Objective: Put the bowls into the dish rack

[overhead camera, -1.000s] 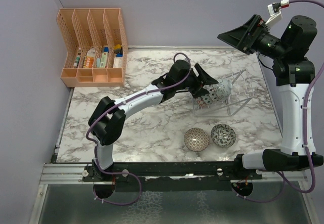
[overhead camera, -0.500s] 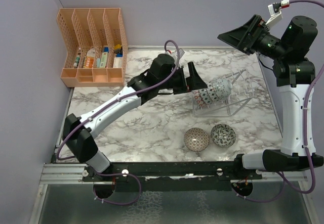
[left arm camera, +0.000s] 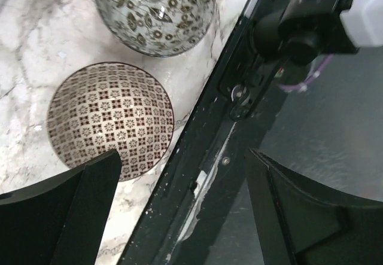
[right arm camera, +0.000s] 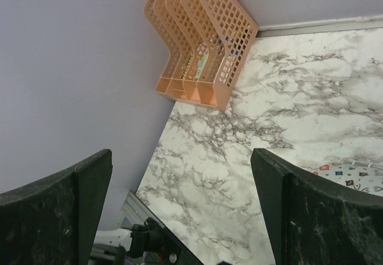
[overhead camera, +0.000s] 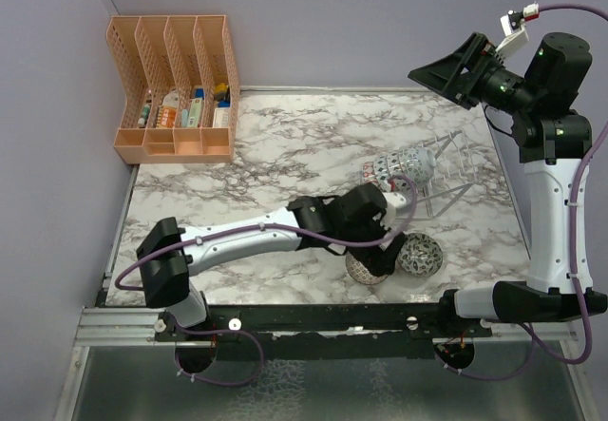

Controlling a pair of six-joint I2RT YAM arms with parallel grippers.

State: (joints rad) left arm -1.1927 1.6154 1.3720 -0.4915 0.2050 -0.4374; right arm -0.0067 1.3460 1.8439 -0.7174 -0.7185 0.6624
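Note:
The wire dish rack [overhead camera: 445, 176] stands at the right of the marble table and holds a row of patterned bowls [overhead camera: 397, 165] on edge. A brownish checked bowl [overhead camera: 359, 273] and a dark grey-green leaf-pattern bowl [overhead camera: 421, 255] sit upright near the front edge. Both show in the left wrist view, brownish [left arm camera: 111, 118] and grey-green [left arm camera: 152, 11]. My left gripper [overhead camera: 378, 253] is open and empty well above the brownish bowl's right side, its fingers [left arm camera: 78, 214] not yet around the bowl rim. My right gripper [overhead camera: 446, 67] is open, empty and raised high over the back right.
An orange plastic file organiser [overhead camera: 176, 88] with small items stands at the back left; it also shows in the right wrist view [right arm camera: 203, 43]. The black front rail [left arm camera: 203, 157] runs right beside the two loose bowls. Purple walls close the left and back.

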